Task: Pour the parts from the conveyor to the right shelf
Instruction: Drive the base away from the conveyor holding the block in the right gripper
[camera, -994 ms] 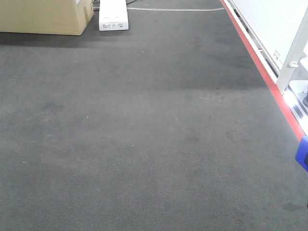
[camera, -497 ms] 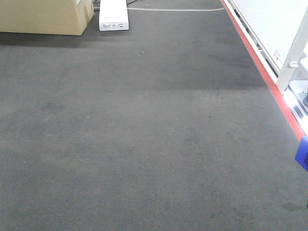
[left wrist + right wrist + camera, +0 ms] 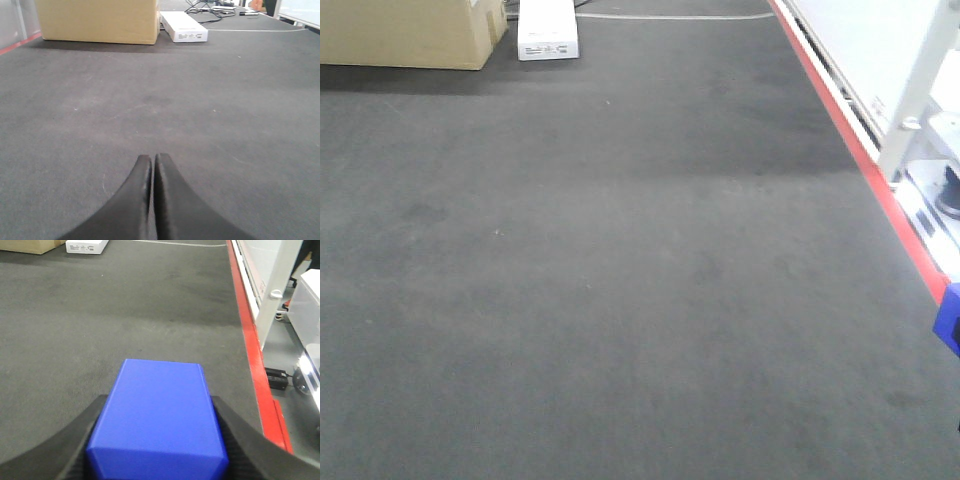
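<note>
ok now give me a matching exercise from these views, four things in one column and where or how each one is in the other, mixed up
Things:
1. blue part
2. left gripper
3. cardboard box
4. red strip

Places or states:
a. at the far left end of the conveyor
b. shut, holding nothing
c. along the conveyor's right edge
d. clamped in the right gripper

Pairs: 1-d, 2-b, 3-a, 4-c

Matt, finely ribbed, carpet-like belt (image 3: 620, 280) edged by a smooth red strip (image 3: 860, 150). Smooth blue plastic part (image 3: 157, 415), faintly sheened. Plain matt cardboard box (image 3: 97, 20); smooth white case (image 3: 184, 27).
</note>
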Motion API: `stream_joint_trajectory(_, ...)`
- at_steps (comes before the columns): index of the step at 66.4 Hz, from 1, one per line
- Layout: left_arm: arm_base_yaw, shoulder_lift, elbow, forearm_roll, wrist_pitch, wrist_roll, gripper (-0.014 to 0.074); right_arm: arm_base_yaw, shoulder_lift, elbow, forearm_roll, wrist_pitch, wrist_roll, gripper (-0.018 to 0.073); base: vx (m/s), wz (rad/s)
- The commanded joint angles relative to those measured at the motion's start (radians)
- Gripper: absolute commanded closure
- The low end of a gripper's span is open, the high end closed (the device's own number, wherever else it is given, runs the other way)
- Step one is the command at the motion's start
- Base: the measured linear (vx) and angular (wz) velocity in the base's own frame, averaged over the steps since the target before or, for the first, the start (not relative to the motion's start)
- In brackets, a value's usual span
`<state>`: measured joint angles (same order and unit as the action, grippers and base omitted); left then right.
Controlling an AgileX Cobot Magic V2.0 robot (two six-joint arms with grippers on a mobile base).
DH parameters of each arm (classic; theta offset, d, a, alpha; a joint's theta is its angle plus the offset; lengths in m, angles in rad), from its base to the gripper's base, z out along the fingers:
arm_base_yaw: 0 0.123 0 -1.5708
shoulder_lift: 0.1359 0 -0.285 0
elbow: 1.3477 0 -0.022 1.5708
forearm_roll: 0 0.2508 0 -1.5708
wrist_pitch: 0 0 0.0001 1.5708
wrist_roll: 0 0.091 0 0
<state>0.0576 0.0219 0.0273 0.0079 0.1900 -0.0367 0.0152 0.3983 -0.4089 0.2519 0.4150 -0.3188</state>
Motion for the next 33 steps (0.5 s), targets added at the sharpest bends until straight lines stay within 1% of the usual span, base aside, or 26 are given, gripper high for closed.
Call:
stream_joint_trajectory(1,-0.001,0.013,-0.019,-0.008,-0.071,-0.008,0.0602,-0.008,0.004,-0.03,0.002,-0.071,-0.007,0.0564,-0.14,-0.1)
stream_joint_trajectory(16,-0.001,0.013,-0.019,-0.008,-0.071,-0.008,0.0602,-0.008,0.004,-0.03,0.002,-0.071,-0.007,0.0564,-0.19,-0.15)
stream_joint_trajectory(33,-0.001,0.013,-0.019,-0.008,-0.071,-0.008,0.0602,-0.008,0.004,-0.03,0.002,-0.071,-0.007,0.0564,-0.29,-0.16)
